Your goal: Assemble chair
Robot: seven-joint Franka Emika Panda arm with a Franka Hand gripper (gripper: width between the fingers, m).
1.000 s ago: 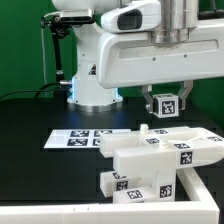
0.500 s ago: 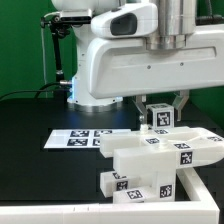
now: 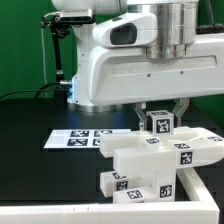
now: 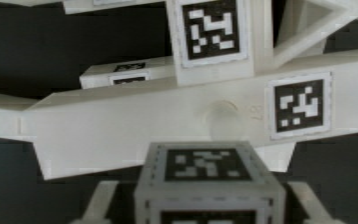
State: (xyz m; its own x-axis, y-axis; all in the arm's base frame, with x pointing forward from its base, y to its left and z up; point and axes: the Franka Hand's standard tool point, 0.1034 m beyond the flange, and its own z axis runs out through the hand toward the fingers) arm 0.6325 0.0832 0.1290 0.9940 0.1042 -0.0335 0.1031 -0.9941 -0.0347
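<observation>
A small tagged cube is caught between the fingers (image 4: 300, 204) of my hand (image 3: 160, 116), which is clamped on it from both sides. One tagged face of the cube looks toward the exterior camera and another looks up at my wrist. I hold it at the chair's far edge, toward the exterior view's right; whether the two touch I cannot tell. The chair is a cluster of joined white tagged blocks, its long axis running left to right across the exterior view, standing on the black tabletop (image 3: 30, 120). The marker board (image 3: 78, 138) lies flat beside the chair's left end, and my arm's base (image 3: 95, 92) stands farther back.
</observation>
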